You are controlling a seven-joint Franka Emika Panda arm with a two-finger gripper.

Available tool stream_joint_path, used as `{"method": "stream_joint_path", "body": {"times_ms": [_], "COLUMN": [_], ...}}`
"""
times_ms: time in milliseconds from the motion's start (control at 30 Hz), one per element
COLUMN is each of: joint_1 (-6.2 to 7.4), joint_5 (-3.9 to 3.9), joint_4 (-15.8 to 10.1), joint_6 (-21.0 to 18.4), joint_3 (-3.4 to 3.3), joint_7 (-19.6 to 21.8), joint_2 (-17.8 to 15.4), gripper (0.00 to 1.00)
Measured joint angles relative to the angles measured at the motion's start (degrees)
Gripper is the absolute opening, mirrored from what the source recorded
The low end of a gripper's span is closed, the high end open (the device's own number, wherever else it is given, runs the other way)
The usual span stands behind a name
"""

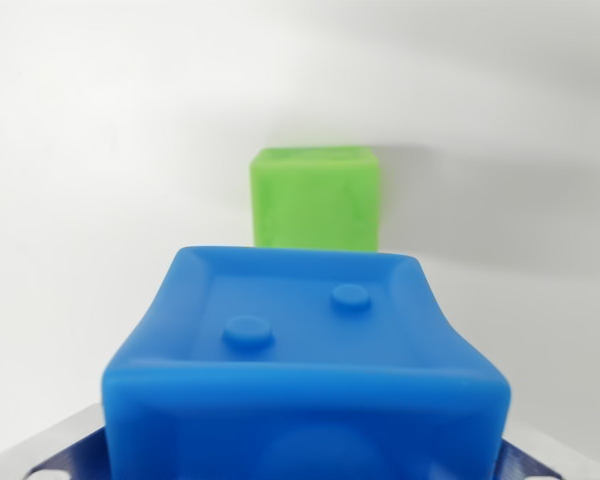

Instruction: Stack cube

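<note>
A blue cube fills the lower half of the wrist view, very close to the camera, with two round studs on its recessed upper face. It sits between my gripper's fingers, of which only slivers show at the bottom corners; one fingertip pokes out at the wrist view's left. The gripper is shut on the blue cube. Beyond it a green cube rests on the white surface, just past the blue cube's far edge and roughly centred. The green cube's lower part is hidden by the blue one.
A plain white surface surrounds both cubes. A soft shadow falls to the wrist view's right of the green cube.
</note>
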Motion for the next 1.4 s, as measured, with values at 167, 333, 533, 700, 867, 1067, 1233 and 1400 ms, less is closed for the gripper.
{"method": "stream_joint_path", "body": {"times_ms": [167, 333, 533, 700, 867, 1067, 1233, 1400], "joint_1": [-0.25, -0.24, -0.23, -0.20, -0.16, -0.11, -0.06, 0.01], "joint_5": [-0.04, -0.11, -0.23, -0.31, -0.37, -0.42, -0.45, -0.46], "joint_4": [1.54, 1.49, 1.38, 1.35, 1.35, 1.39, 1.49, 1.58], "joint_6": [-0.62, 0.58, 2.70, 4.22, 5.42, 6.76, 7.68, 8.38], "joint_3": [-0.02, -0.03, -0.07, -0.13, -0.20, -0.27, -0.33, -0.41], "joint_7": [-1.69, -1.80, -1.80, -1.80, -1.80, -1.80, -1.80, -1.80], "joint_2": [0.95, 2.44, 4.60, 5.99, 7.28, 8.62, 9.71, 10.47], "gripper": [0.00, 0.00, 0.00, 0.00, 0.00, 0.00, 0.00, 0.00]}}
